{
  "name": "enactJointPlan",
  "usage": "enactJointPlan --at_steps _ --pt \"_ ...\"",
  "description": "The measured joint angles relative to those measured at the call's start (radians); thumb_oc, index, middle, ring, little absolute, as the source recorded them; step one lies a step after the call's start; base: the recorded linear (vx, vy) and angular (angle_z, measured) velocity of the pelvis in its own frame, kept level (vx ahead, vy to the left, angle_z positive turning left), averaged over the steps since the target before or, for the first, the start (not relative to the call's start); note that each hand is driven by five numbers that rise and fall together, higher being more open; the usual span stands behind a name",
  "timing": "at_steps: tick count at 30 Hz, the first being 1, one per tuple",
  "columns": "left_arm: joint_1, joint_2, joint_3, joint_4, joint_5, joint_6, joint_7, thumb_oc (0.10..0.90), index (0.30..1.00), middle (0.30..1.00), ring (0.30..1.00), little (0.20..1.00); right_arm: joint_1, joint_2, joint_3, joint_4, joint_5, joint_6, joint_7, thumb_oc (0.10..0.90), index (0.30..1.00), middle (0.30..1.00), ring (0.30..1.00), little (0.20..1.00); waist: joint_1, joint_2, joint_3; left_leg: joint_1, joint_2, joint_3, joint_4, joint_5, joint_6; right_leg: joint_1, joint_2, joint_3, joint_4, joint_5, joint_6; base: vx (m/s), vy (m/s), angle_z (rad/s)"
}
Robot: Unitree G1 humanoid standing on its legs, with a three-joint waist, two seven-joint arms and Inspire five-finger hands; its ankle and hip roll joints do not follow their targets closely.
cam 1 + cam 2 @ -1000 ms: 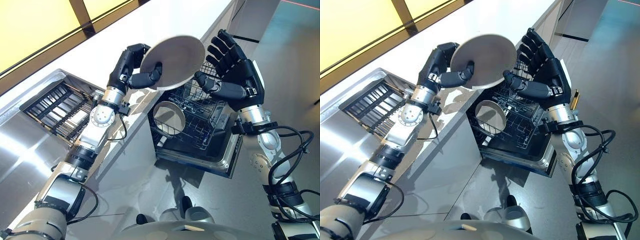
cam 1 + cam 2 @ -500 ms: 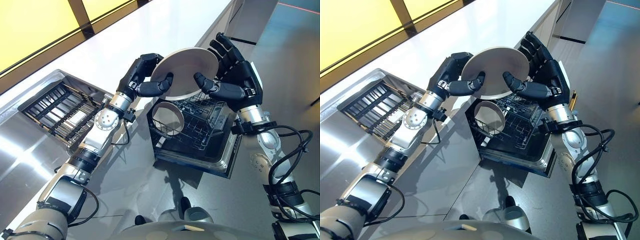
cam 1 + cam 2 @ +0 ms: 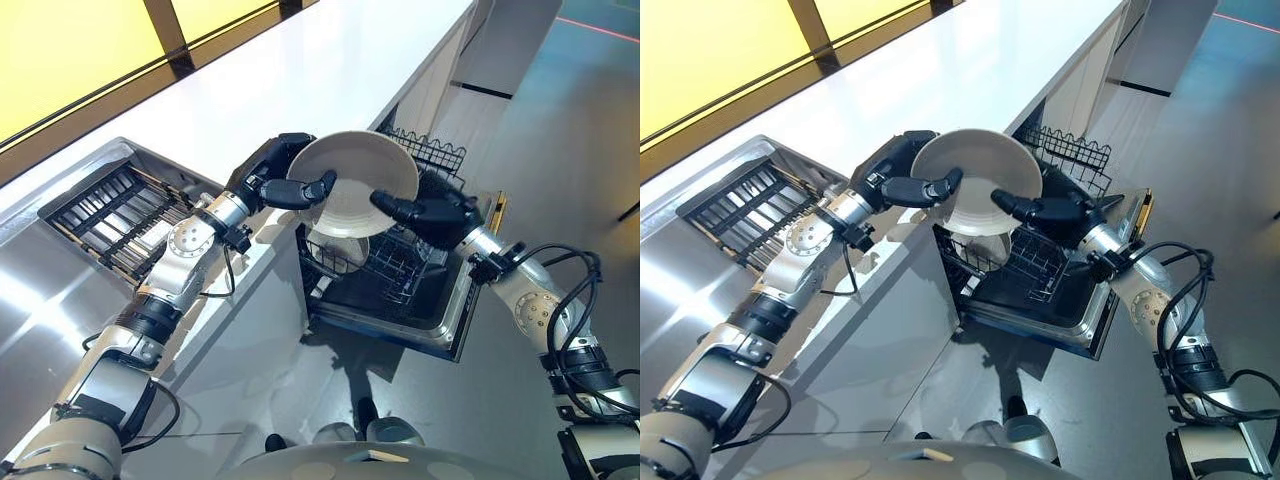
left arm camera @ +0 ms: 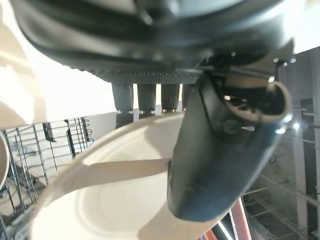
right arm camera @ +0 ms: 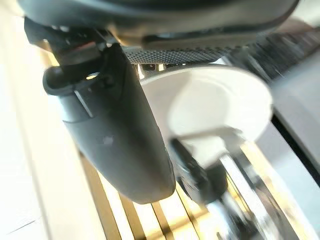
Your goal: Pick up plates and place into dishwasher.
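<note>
Plate (image 3: 352, 180), pale and round, held in the air above the open dishwasher (image 3: 400, 260), tilted with its hollow face toward the camera; left hand (image 3: 270, 180) grips its rim at 9 o'clock, thumb across the face, fingers curled behind; right hand (image 3: 430, 212) takes the rim at about 4 o'clock, thumb lying on the face, fingers behind the plate, but only the left hand is closed on it; in the left wrist view the thumb presses the plate's face (image 4: 115, 200) with fingertips behind the rim. Directly below, a second plate (image 3: 335, 245) stands on edge in the rack (image 3: 405, 270) of the pulled-out lower basket; a further wire rack (image 3: 430, 152) juts out at 1 o'clock of the held plate. Counter (image 3: 300, 70) runs at 11 o'clock; sink grid (image 3: 115, 215) well apart at 9 o'clock.
</note>
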Motion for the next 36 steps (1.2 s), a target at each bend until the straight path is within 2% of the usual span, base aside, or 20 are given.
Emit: enactJointPlan --at_steps 4,8,14,16,17,23,29,33,36 --pt "0.0 -0.021 -0.014 0.001 -0.057 0.018 -0.064 0.1 0.3 0.3 0.3 0.2 -0.004 0.02 0.032 0.05 0.056 0.03 0.017 0.1 0.3 0.3 0.3 0.2 0.022 -0.01 -0.008 0.005 -0.002 -0.001 0.0 0.0 0.0 0.007 -0.002 -0.007 0.0 0.0 0.0 0.0 -0.006 0.03" --pt "0.0 -0.053 -0.014 0.001 -0.059 0.019 -0.054 0.1 0.3 0.3 0.3 0.2 -0.02 0.043 0.023 0.078 0.057 0.022 -0.035 0.1 0.3 0.3 0.3 0.2 0.022 -0.011 -0.008 0.013 -0.003 -0.004 -0.002 0.001 0.001 0.017 -0.004 -0.013 0.0 -0.001 0.001 0.0 -0.002 0.04" --pt "0.0 -0.077 -0.015 0.002 -0.055 0.02 -0.042 0.1 0.3 0.3 0.3 0.2 -0.02 0.046 0.015 0.078 0.057 0.015 -0.049 0.1 0.3 0.3 0.3 0.2 0.014 -0.01 -0.01 0.014 -0.003 -0.003 -0.002 0.001 0.001 0.014 -0.003 -0.007 0.0 -0.001 0.001 0.0 -0.001 -0.04" --pt "0.0 -0.079 -0.015 0.007 -0.055 0.02 -0.041 0.638 0.761 0.761 0.761 0.738 -0.02 0.046 0.014 0.078 0.057 0.01 -0.058 0.1 0.3 0.3 0.3 0.2 0.011 -0.009 -0.01 0.014 -0.002 -0.003 -0.001 0.001 0.001 0.015 -0.002 -0.006 0.0 -0.001 0.001 0.0 0.0 0.0" --pt "0.0 -0.079 -0.015 0.008 -0.055 0.02 -0.04 0.8 0.9 0.9 0.9 0.9 -0.02 0.046 0.014 0.078 0.057 0.007 -0.064 0.1 0.3 0.3 0.3 0.2 0.01 -0.009 -0.011 0.014 -0.002 -0.003 -0.002 0.001 0.001 0.015 -0.002 -0.006 0.0 -0.001 0.001 0.0 0.0 0.0" --pt "0.0 -0.078 -0.015 0.008 -0.053 0.021 -0.036 0.8 0.9 0.9 0.9 0.9 -0.02 0.067 0.003 0.078 0.057 0.008 -0.08 0.1 0.3 0.3 0.3 0.2 0.01 -0.009 -0.011 0.014 -0.002 -0.002 -0.002 0.001 0.001 0.015 -0.002 -0.006 0.0 -0.001 0.001 0.0 0.0 0.0" --pt "-0.002 -0.065 -0.011 -0.012 -0.056 0.084 -0.047 0.8 0.9 0.9 0.9 0.9 -0.019 0.068 0.002 0.078 0.045 0.008 -0.084 0.1 0.3 0.3 0.3 0.2 0.012 -0.004 -0.014 0.013 -0.002 -0.004 -0.002 0.001 0.001 0.014 -0.003 -0.006 0.0 -0.001 0.001 0.0 0.0 0.0" --pt "-0.002 -0.029 -0.012 -0.049 -0.054 0.124 -0.059 0.8 0.9 0.9 0.9 0.9 -0.019 0.069 0.002 0.078 0.044 0.008 -0.083 0.1 0.3 0.3 0.3 0.2 0.014 -0.002 -0.015 0.013 -0.002 -0.006 -0.002 0.001 0.001 0.015 -0.003 -0.009 0.0 -0.001 0.001 0.0 0.0 0.0" --pt "-0.002 0.007 -0.011 -0.083 -0.054 0.131 -0.07 0.8 0.9 0.9 0.9 0.9 -0.013 0.072 0.0 0.077 0.043 0.008 -0.082 0.1 0.3 0.3 0.3 0.2 0.021 0.0 -0.016 0.012 -0.002 -0.009 -0.002 0.001 0.001 0.015 -0.003 -0.013 0.0 -0.001 0.001 0.0 0.0 0.01"
